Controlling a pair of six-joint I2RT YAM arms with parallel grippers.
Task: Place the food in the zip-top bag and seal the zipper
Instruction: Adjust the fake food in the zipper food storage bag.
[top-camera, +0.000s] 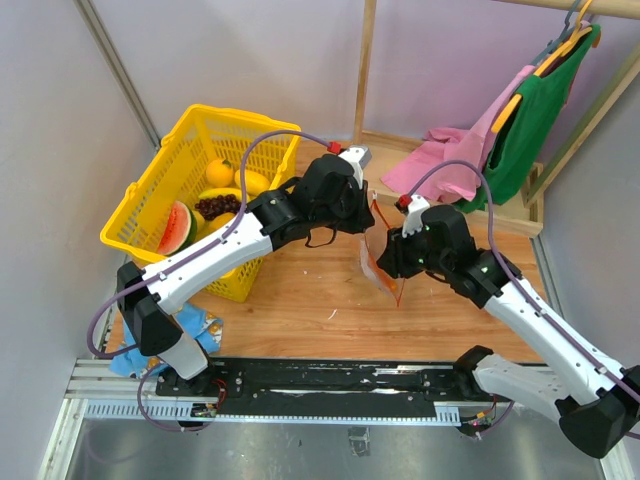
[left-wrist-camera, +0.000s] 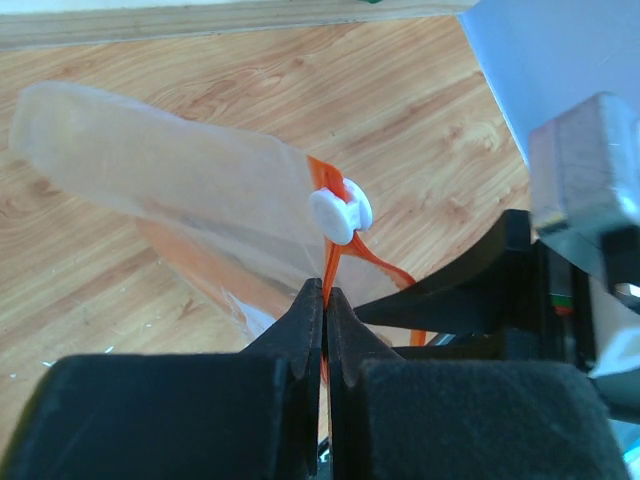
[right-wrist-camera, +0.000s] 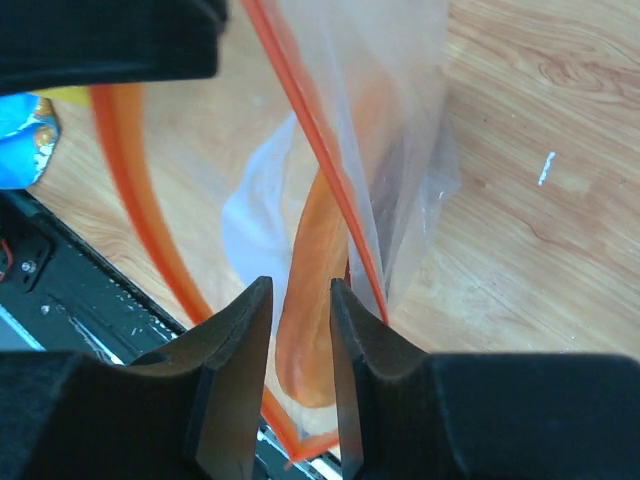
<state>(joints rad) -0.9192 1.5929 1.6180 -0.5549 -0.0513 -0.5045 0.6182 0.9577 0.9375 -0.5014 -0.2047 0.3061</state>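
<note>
The zip-top bag hangs clear and crinkly between the two arms over the wooden table. My left gripper is shut on the zipper, the orange strip, just below its white slider. My right gripper stands open at the bag's mouth, and a long orange piece of food lies in the bag beyond its fingertips. More food sits in the yellow basket: a watermelon wedge, round yellow fruits and a dark bunch.
A pink cloth and a green garment hang at the back right on a wooden frame. A blue wrapper lies by the left arm's base. A black rail runs along the near edge.
</note>
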